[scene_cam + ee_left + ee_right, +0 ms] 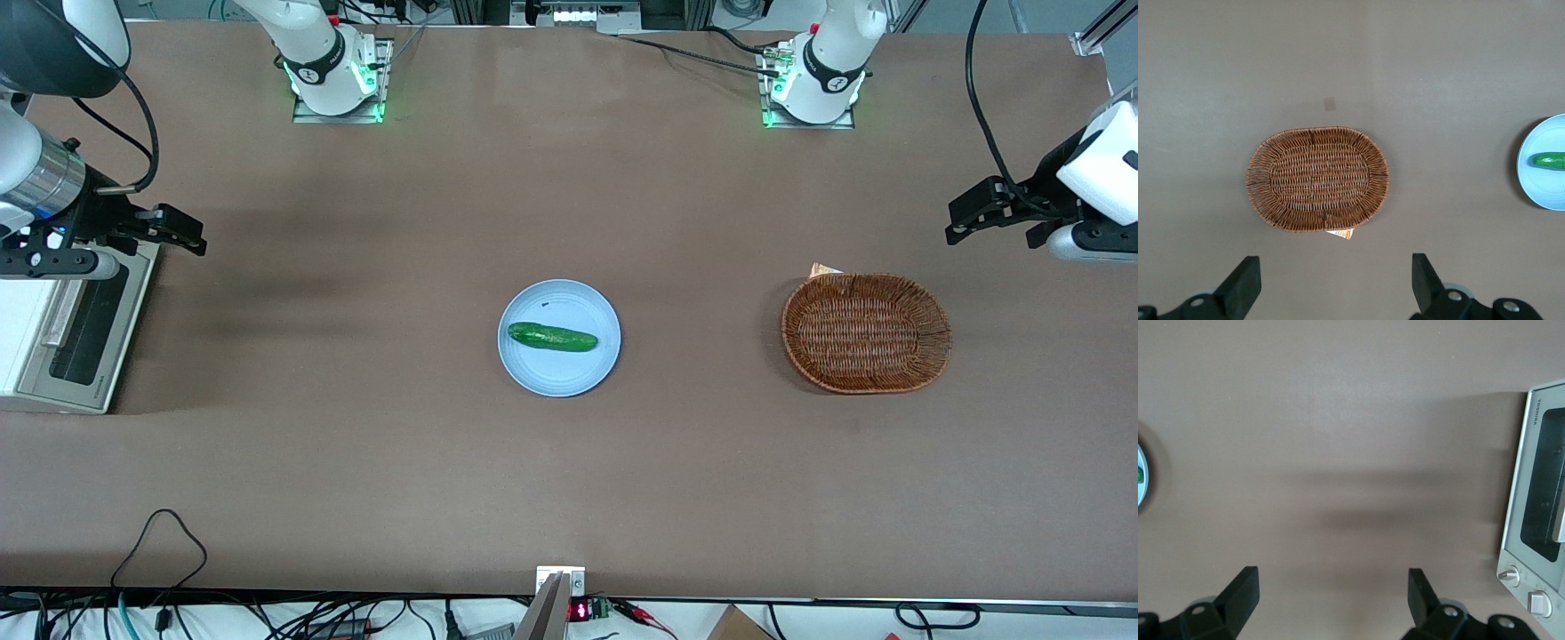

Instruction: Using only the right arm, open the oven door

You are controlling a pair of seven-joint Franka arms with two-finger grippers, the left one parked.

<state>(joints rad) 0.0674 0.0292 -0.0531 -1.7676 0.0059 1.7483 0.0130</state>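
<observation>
The cream-white oven (pixel 27 342) stands at the working arm's end of the table. Its oven door (pixel 124 311), a silver frame round a dark glass window (pixel 87 333) with a bar handle (pixel 59 311), lies flat against the oven, closed. The right arm (pixel 36 173) reaches over the oven's farther end. Its gripper (pixel 182 229) hangs open above bare table just beside the oven, toward the table's middle, holding nothing. The right wrist view has the gripper (pixel 1333 580) with jaws wide apart over the tabletop, the oven door (pixel 1519 480) and two knobs (pixel 1509 575) off to one side.
A light blue plate (pixel 533 373) with a cucumber (pixel 552 337) sits mid-table. A wicker basket (pixel 866 332) lies toward the parked arm's end. A black cable loop (pixel 160 533) rests near the table's front edge. Arm bases (pixel 336 80) stand at the table's back.
</observation>
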